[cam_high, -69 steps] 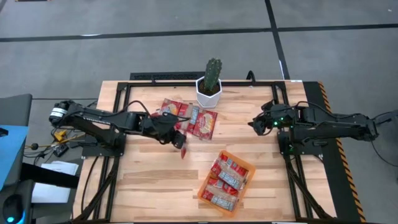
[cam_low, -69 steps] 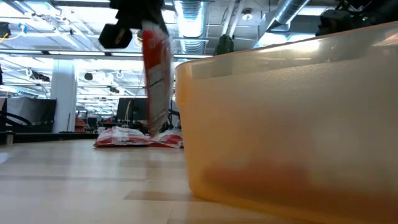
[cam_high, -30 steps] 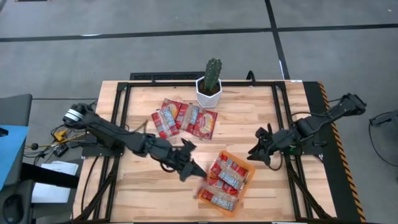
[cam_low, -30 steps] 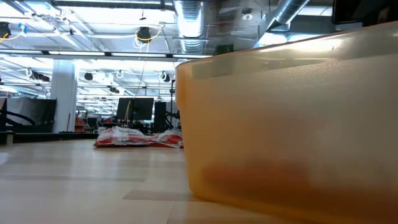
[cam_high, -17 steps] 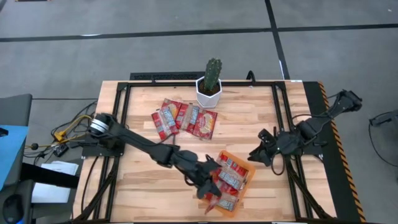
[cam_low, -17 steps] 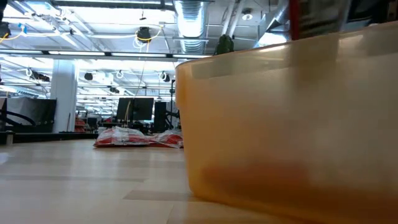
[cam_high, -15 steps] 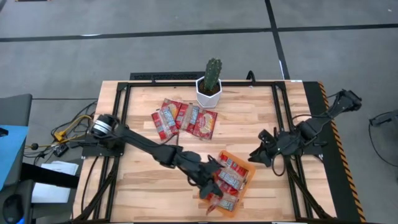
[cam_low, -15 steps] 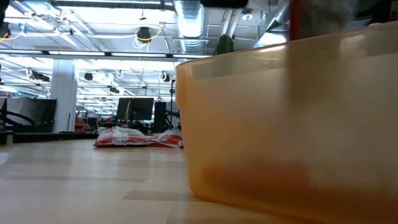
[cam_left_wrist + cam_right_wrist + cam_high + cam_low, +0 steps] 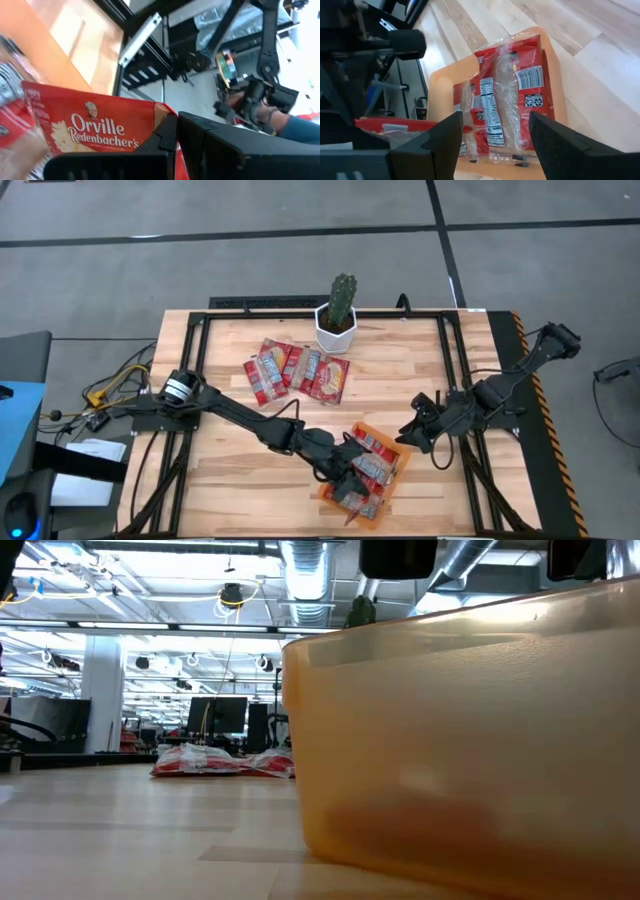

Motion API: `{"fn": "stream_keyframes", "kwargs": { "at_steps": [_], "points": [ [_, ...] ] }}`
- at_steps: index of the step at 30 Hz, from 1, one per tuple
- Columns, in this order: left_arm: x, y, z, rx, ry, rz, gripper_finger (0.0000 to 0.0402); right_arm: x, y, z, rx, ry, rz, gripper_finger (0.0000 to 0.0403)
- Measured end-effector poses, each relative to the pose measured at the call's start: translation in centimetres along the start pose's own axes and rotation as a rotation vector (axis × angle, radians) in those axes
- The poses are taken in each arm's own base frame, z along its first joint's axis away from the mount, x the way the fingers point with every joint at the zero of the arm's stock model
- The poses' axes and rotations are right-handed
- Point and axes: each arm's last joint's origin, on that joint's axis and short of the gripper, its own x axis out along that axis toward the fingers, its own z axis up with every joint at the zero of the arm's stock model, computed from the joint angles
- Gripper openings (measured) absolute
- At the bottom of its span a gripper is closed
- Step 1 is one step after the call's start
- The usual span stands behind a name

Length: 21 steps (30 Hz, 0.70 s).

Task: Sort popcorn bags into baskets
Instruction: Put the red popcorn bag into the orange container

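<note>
Popcorn bags (image 9: 297, 372) lie in a loose group of four, flat on the counter (image 9: 240, 465), toward its far side, just left of and in front of a white pot holding a cactus (image 9: 338, 313). In the low view this group (image 9: 222, 761) shows as a low red heap well behind the tray wall.

The left gripper (image 9: 352, 492) is stretched across the counter to the near end of the orange basket (image 9: 394, 473). Its fingers are closed on one popcorn bag (image 9: 95, 130), held above the basket's near end; the left wrist view shows the red packet clamped at its edge.

The basket sits on the counter's near half, right of centre, turned at an angle to the counter edge. Packets (image 9: 507, 102) lie flat inside it, label sides up; the exact number cannot be told.

The right gripper (image 9: 412, 432) hangs just right of the basket, apart from it. Its fingers (image 9: 442, 132) stand open and hold nothing, pointed toward the basket's contents.
</note>
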Motion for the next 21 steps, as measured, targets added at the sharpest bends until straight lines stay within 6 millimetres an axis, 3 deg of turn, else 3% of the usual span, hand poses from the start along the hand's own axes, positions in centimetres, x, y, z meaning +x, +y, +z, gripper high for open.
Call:
{"fn": "stream_keyframes", "kwargs": {
  "at_steps": [5,15,21],
  "points": [
    [0.0,0.2,0.0,0.021,-0.019,0.036,0.0037,0.5,0.2,-0.1,-0.002,0.006,0.001,0.0254],
    [-0.5,2.2,-0.3,-0.008,0.117,0.194,0.0185,0.5,0.2,-0.2,-0.028,0.002,-0.006,0.0254],
    [-1.1,3.6,-0.3,-0.038,0.218,0.281,0.0212,0.8,0.1,-0.4,-0.045,-0.002,-0.026,0.0254]
  ]
}}
